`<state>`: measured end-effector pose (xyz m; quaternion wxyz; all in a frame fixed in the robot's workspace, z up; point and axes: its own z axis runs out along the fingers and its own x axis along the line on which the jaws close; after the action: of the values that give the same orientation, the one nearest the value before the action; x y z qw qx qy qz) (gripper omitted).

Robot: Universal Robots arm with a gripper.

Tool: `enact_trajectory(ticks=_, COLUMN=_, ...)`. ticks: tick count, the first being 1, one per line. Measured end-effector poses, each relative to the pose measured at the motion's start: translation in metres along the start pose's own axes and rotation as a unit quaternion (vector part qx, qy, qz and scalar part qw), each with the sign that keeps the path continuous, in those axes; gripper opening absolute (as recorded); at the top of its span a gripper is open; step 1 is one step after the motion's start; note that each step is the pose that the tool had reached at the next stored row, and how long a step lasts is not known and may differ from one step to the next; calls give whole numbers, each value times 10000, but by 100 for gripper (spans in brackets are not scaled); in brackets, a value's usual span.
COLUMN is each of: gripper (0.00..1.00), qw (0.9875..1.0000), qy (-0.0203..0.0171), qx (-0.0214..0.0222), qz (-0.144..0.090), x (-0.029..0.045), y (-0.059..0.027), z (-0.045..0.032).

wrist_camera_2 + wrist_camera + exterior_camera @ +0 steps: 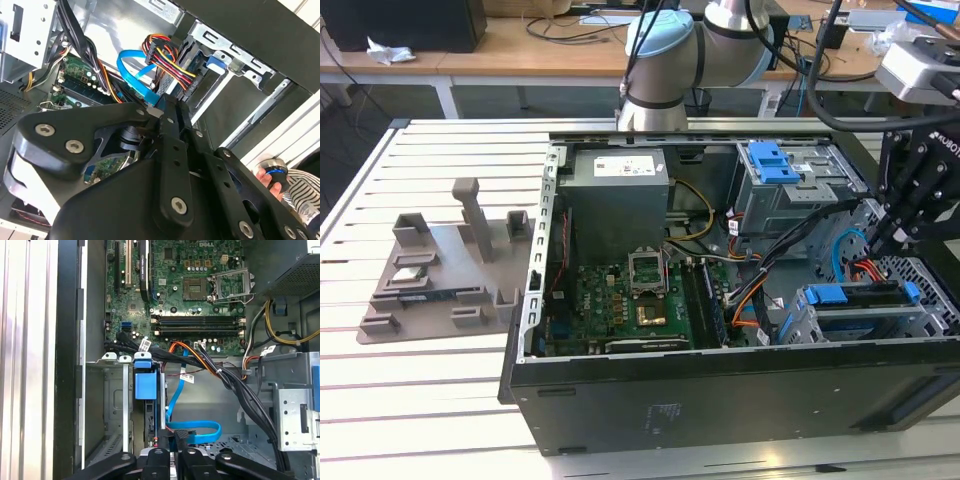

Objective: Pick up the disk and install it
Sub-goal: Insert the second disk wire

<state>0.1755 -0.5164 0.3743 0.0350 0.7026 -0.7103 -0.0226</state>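
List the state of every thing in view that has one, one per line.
disk: seated on edge in the lower drive bay, blue rails showing.
gripper: inside the case, close above the disk's end.
computer case: lying on its side, side panel off.
CPU socket: empty, retention frame open.
blue latch: lying flat atop the grey cage.

You had an open computer case lying on the slatted white table, motherboard exposed, grey power-supply box beside it. A grey plastic fixture sat on the table toward the exterior view's left. A blue cable looped inside the case.
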Motion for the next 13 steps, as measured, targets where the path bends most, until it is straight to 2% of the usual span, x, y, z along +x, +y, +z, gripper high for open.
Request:
enact_trajectory(ticks=6, gripper=16, qw=10000, qy=0, qx=0, qz=-1, x=108, y=23, z=28)
enact_trajectory(ticks=13, gripper=16, qw=10000, qy=0, qx=0, qz=0, x=152, y=22, z=94)
